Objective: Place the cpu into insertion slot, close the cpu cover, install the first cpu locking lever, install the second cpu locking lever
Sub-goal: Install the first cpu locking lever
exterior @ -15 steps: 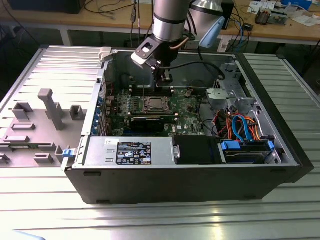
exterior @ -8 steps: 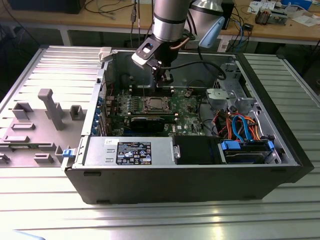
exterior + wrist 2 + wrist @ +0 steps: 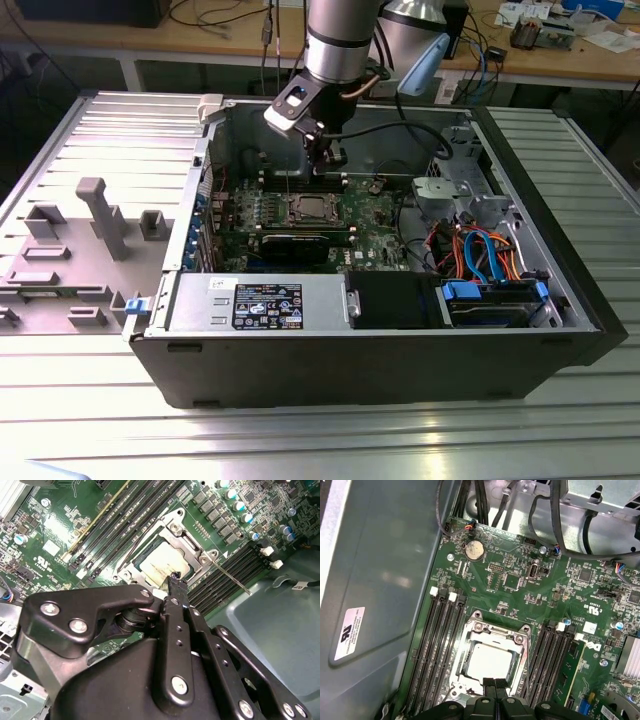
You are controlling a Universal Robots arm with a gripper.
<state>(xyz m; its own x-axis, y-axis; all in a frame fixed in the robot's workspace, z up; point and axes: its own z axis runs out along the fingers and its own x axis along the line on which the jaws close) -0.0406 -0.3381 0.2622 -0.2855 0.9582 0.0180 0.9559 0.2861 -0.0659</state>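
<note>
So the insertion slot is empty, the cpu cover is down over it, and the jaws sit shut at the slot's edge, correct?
Not empty: the cpu sits in the insertion slot, its silvery top showing through the cut-out of the cpu cover in the first wrist view. The rest holds: the cover is down, and the gripper has its jaws shut at the slot's edge.

Silvery cpu [image 3: 490,662] lies flat in insertion slot [image 3: 476,620], framed by lowered cpu cover [image 3: 518,652].
</note>
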